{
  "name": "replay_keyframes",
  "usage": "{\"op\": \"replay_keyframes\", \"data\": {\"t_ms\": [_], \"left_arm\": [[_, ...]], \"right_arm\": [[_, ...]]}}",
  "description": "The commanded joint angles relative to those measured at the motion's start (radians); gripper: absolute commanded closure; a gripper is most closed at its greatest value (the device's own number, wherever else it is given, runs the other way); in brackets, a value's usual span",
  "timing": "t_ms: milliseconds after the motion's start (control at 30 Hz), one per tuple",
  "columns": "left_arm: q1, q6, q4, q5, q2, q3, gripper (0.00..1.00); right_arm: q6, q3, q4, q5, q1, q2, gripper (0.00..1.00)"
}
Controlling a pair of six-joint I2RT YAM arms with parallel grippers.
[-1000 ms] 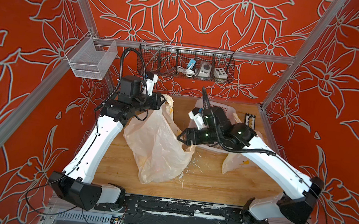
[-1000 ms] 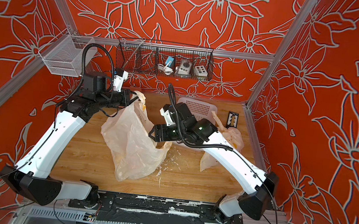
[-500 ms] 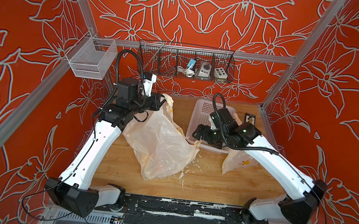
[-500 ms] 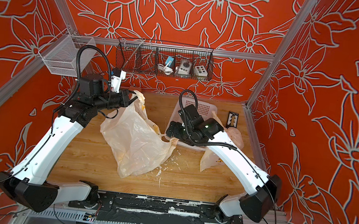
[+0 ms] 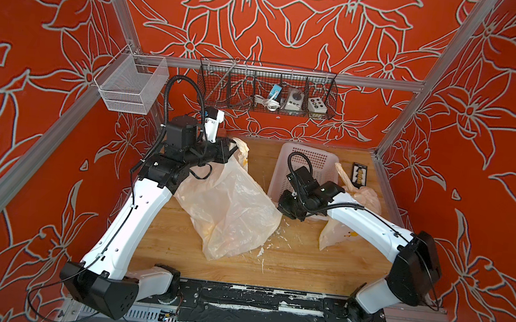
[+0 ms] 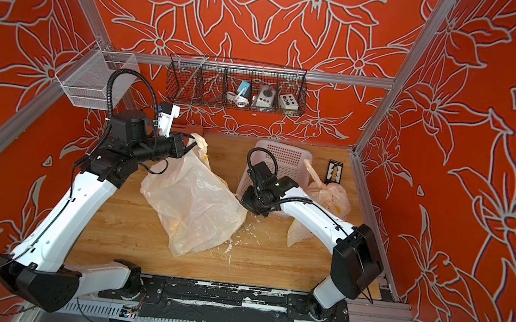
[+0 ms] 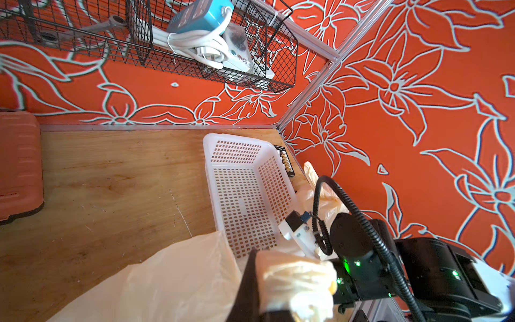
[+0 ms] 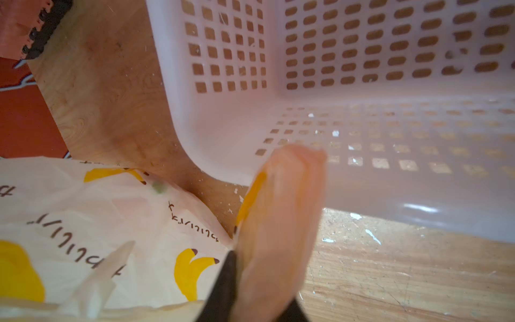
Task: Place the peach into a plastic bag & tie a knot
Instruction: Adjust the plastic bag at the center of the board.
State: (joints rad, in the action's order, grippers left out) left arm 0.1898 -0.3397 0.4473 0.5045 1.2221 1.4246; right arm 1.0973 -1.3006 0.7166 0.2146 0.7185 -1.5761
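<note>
Right wrist view showed yellow bananas and brown script (upside down, unreadable) printed on the plastic bag, which hung from the left hand beside the basket. Right hand was clamped on a fold of it; left hand gripped its top edge. Whether the peach was inside could not be told.

The tabletop is matt wood with visible grain, scuffed and flecked white. The bag is thin translucent plastic, crinkled and faintly glossy. The basket is smooth white perforated plastic. The rack is black metal wire, and the frame is brushed metal.
</note>
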Motion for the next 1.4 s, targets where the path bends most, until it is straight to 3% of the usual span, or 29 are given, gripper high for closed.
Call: {"op": "replay_keyframes", "data": {"t_ms": [0,100,167,233,333,400,500,600,667,767,900,1067,1133,1233,1367], "left_arm": [[-0.001,0.024,0.084,-0.104,-0.054,0.068,1.00],[-0.001,0.030,0.241,-0.307,-0.085,0.149,1.00],[-0.001,0.021,0.282,-0.358,-0.114,0.163,1.00],[-0.001,-0.043,0.250,-0.315,-0.149,0.129,1.00],[0.025,-0.188,0.061,-0.196,-0.214,0.000,1.00],[0.088,-0.258,-0.071,-0.197,-0.262,-0.098,1.00],[0.154,-0.254,-0.140,-0.256,-0.267,-0.190,1.00],[0.178,-0.268,-0.292,-0.206,-0.242,-0.312,0.99],[0.191,-0.258,-0.404,-0.178,-0.202,-0.384,0.98],[0.204,-0.239,-0.501,-0.149,-0.178,-0.448,0.98],[0.211,-0.228,-0.543,-0.120,-0.174,-0.472,0.98],[0.212,-0.214,-0.520,-0.084,-0.179,-0.463,0.98],[0.217,-0.214,-0.509,-0.069,-0.176,-0.449,0.98],[0.228,-0.208,-0.512,-0.056,-0.173,-0.436,0.98],[0.247,-0.191,-0.507,-0.045,-0.176,-0.426,0.98]], "right_arm": [[-0.172,-0.138,0.030,-0.094,-0.020,0.079,1.00],[-0.406,-0.337,0.115,-0.051,-0.021,0.131,1.00],[-0.489,-0.461,0.214,-0.024,-0.021,0.139,1.00],[-0.528,-0.542,0.273,-0.008,-0.021,0.145,1.00],[-0.553,-0.612,0.312,0.005,-0.028,0.156,1.00],[-0.550,-0.604,0.317,0.000,-0.046,0.171,1.00],[-0.544,-0.489,0.270,0.006,-0.098,0.204,1.00],[-0.555,-0.307,0.146,0.039,-0.167,0.215,1.00],[-0.584,-0.285,0.178,-0.006,-0.188,0.186,0.99],[-0.623,-0.339,0.293,-0.074,-0.204,0.164,0.75],[-0.704,-0.504,0.479,-0.254,-0.202,0.166,0.42],[-0.814,-0.759,0.673,-0.379,-0.140,0.134,0.36],[-0.816,-0.818,0.688,-0.349,-0.077,0.122,0.36],[-0.745,-0.857,0.638,-0.182,-0.001,0.093,0.38],[-0.569,-0.711,0.355,0.052,0.030,0.122,0.36]]}}
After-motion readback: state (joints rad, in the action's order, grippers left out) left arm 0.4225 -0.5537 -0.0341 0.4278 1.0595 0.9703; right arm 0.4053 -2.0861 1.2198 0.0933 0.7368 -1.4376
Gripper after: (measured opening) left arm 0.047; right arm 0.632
